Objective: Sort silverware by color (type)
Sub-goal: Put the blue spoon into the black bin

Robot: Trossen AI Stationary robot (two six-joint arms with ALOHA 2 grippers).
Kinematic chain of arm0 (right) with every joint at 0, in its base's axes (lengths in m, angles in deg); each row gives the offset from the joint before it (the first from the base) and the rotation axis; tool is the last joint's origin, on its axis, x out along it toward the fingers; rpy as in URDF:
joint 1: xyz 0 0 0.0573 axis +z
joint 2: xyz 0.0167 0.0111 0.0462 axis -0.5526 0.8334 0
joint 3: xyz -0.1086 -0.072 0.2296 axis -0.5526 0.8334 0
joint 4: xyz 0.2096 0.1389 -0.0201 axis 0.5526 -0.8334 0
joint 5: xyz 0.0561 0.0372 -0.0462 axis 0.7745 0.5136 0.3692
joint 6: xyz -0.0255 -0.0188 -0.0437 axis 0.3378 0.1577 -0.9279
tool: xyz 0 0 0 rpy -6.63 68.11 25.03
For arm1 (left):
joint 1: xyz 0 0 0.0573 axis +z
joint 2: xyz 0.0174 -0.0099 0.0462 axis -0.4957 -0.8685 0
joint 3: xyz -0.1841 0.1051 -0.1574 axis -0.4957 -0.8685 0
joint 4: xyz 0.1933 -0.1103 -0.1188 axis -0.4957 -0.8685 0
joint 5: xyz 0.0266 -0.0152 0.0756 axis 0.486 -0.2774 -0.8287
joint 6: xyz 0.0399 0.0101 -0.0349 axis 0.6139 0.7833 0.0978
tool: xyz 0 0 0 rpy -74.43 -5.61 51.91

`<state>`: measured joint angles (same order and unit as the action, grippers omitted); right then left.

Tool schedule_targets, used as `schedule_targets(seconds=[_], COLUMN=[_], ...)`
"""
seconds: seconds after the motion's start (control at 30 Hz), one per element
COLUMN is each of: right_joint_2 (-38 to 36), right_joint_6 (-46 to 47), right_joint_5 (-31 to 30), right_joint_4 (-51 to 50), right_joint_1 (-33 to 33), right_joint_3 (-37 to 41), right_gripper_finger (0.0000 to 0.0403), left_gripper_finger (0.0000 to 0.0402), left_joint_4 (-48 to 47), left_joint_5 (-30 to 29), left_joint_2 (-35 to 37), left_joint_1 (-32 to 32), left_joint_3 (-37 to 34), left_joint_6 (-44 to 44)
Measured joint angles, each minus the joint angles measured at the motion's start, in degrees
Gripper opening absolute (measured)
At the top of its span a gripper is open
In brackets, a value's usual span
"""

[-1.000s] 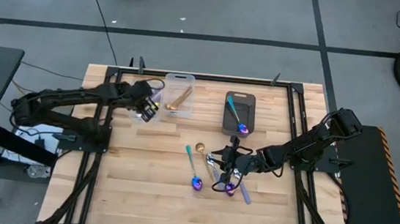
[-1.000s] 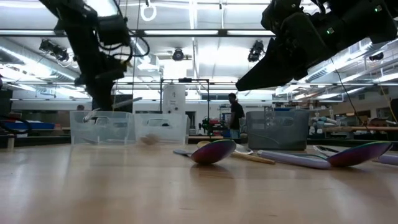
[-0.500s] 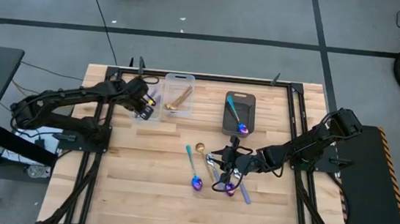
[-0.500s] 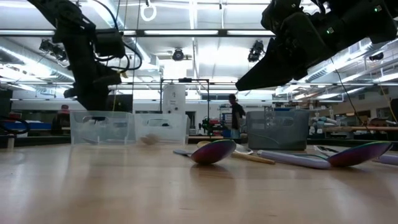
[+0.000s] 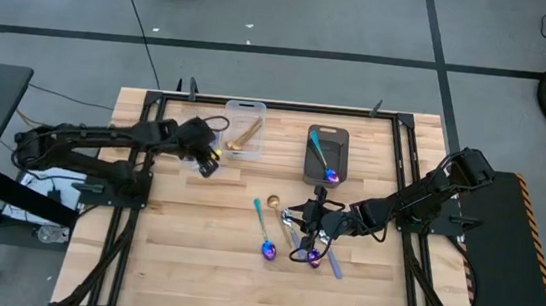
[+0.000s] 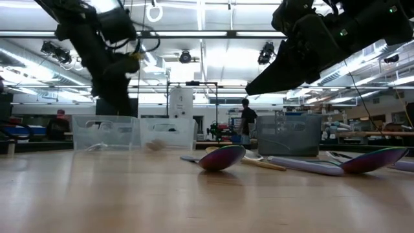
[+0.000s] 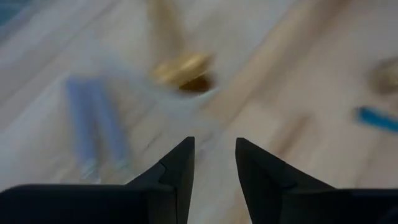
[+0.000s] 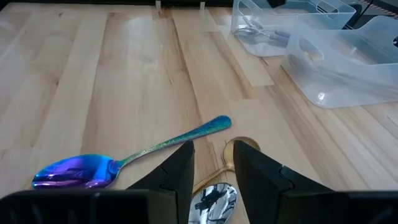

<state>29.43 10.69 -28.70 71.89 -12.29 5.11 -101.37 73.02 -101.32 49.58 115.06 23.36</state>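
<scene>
Several spoons lie in a loose pile [image 5: 305, 241] on the table: iridescent ones with teal handles [image 5: 265, 233] [image 8: 93, 171], a gold one [image 8: 239, 149], a silver bowl [image 8: 214, 199] and a lavender handle [image 5: 332, 267]. My right gripper [image 5: 314, 220] [image 8: 214, 165] hangs open just above the pile, its narrow gap over the silver spoon's bowl. My left gripper [image 5: 207, 159] [image 7: 214, 165] is open and holds nothing, at the near side of the clear bins. Gold spoons [image 7: 183, 68] and lavender handles [image 7: 93, 124] lie in those bins.
Two clear bins [image 5: 243, 130] [image 6: 107, 133] stand at the far left. The dark grey bin [image 5: 326, 153] [image 6: 289, 134] at the far middle holds an iridescent spoon [image 5: 327, 163]. People stand in the room beyond the table [image 6: 246, 120]. Bare wood lies along the near edge.
My left gripper has swung over the left clear bin, first a little toward the far left, then back toward the near edge and the right. My right arm and the spoons on the table have kept still.
</scene>
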Motion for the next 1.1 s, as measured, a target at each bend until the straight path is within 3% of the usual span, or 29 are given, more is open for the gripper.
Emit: schedule_targets(seconds=[0.3, 0.6, 0.87, 1.1], right_joint_2=[0.02, 0.04, 0.04, 0.02], right_joint_6=[5.40, 16.84, 20.58, 21.41], right_joint_5=[1.02, 3.07, 6.49, 6.69], right_joint_4=[-4.05, -29.66, -38.44, -42.96], right_joint_1=[0.00, 2.00, 5.02, 6.12], right_joint_3=[-0.08, -8.60, -9.49, -9.49], right_gripper_finger=[0.0122, 0.0122, 0.0122, 0.0122], left_gripper_finger=[0.0125, 0.0126, 0.0126, 0.0126], left_joint_4=[11.97, 13.02, 15.66, 15.82], left_joint_5=[-3.20, -10.11, -10.13, -9.97], left_joint_2=[-0.87, -4.34, -11.87, -21.86], left_joint_1=[-13.85, -23.83, -32.06, -37.70], left_joint_3=[0.01, 0.06, 0.60, 6.45], left_joint_6=[-9.30, -19.36, -19.14, -15.14])
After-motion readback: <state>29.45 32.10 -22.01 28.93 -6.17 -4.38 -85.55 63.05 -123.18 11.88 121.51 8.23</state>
